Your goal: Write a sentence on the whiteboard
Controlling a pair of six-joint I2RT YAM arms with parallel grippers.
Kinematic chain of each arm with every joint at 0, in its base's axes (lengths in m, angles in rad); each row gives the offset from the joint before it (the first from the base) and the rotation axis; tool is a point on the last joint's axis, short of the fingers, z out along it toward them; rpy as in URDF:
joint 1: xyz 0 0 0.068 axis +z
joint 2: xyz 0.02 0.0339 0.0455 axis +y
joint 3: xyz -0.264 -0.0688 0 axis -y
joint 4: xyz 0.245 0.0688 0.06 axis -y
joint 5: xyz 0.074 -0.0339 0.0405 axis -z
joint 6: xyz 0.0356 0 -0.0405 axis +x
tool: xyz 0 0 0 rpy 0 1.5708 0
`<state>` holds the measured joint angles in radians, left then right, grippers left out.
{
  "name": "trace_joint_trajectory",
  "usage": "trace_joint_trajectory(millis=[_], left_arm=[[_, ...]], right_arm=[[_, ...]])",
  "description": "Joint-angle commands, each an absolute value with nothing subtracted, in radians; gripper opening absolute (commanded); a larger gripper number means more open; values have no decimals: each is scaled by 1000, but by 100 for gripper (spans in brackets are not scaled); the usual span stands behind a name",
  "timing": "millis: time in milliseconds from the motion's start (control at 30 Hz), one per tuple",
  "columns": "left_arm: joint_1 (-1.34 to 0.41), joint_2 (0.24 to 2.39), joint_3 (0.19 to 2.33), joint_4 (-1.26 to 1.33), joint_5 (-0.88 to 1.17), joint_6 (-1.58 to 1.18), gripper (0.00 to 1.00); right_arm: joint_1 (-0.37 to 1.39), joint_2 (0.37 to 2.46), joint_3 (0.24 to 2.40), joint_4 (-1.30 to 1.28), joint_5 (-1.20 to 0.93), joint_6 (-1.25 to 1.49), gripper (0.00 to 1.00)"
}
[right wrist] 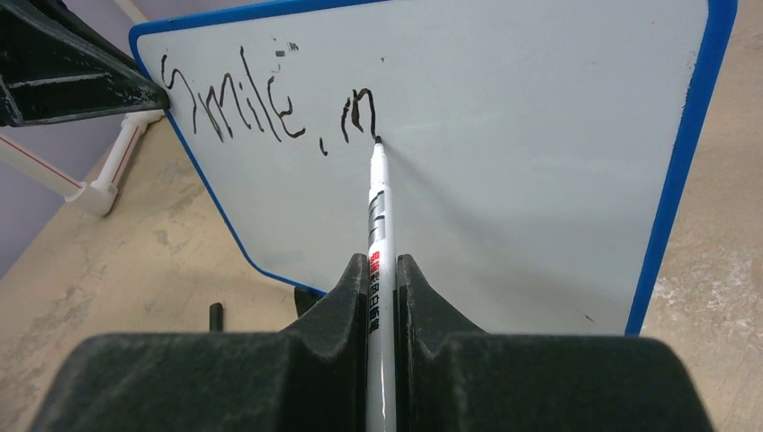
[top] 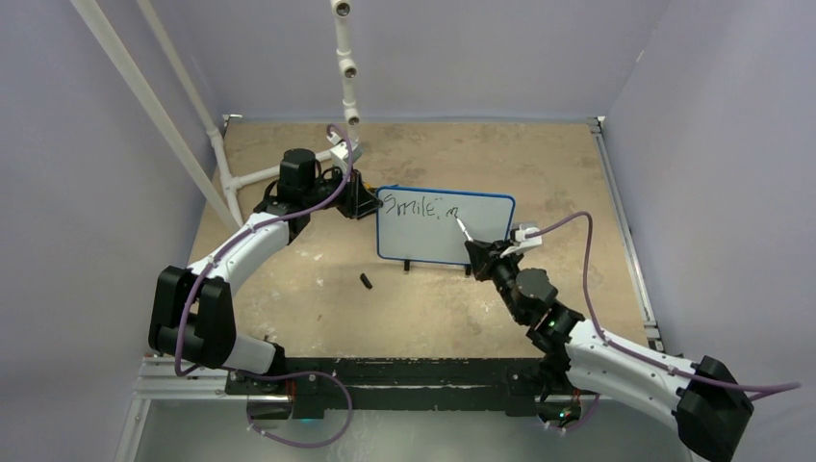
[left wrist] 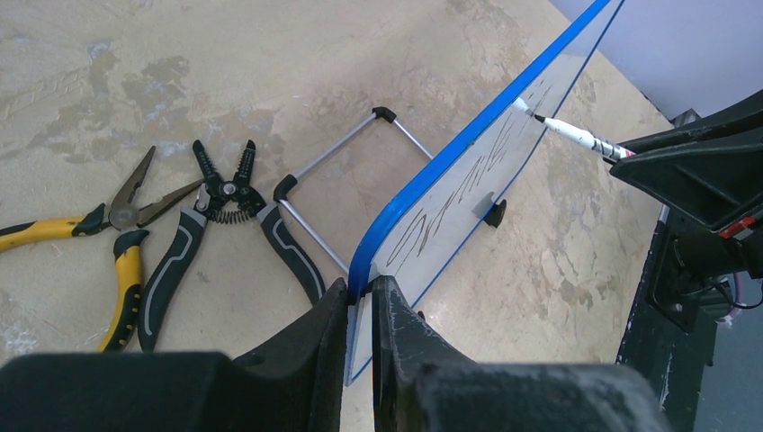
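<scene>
The whiteboard (top: 445, 231) stands upright near the middle of the desk (top: 289, 308). Its long axis runs left to right and its written face is toward the arm bases. The left fingers (left wrist: 326, 324) are clenched on its left end. The right fingers (right wrist: 342, 292) grasp a marker (right wrist: 378, 207) that points away from the wrist. Its tip touches the board at the last stroke of the sentence (right wrist: 256, 108), which reads "Smile, m".

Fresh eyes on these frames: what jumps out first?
The whiteboard stands mid-table with the sentence begun: "Smile," plus one more letter. The right gripper presses a marker tip against it, while the left gripper clamps the board's left edge. Pliers and a wire stripper lie behind it.
</scene>
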<state>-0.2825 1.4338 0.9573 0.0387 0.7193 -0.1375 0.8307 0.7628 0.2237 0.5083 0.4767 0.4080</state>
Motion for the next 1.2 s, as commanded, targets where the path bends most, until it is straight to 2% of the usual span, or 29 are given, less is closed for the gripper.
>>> trace_joint_trajectory(millis=[0, 167, 667, 1167], left_arm=[[-284, 1394, 968, 64, 732, -121, 0], [-283, 1394, 967, 64, 730, -121, 0], [-282, 1397, 967, 63, 730, -118, 0], [-283, 1397, 968, 61, 730, -118, 0]], right_arm=[[828, 710, 239, 507, 465, 385, 0], [828, 668, 234, 530, 501, 346, 0], [828, 723, 250, 589, 559, 296, 0], [828, 772, 258, 593, 517, 305, 0]])
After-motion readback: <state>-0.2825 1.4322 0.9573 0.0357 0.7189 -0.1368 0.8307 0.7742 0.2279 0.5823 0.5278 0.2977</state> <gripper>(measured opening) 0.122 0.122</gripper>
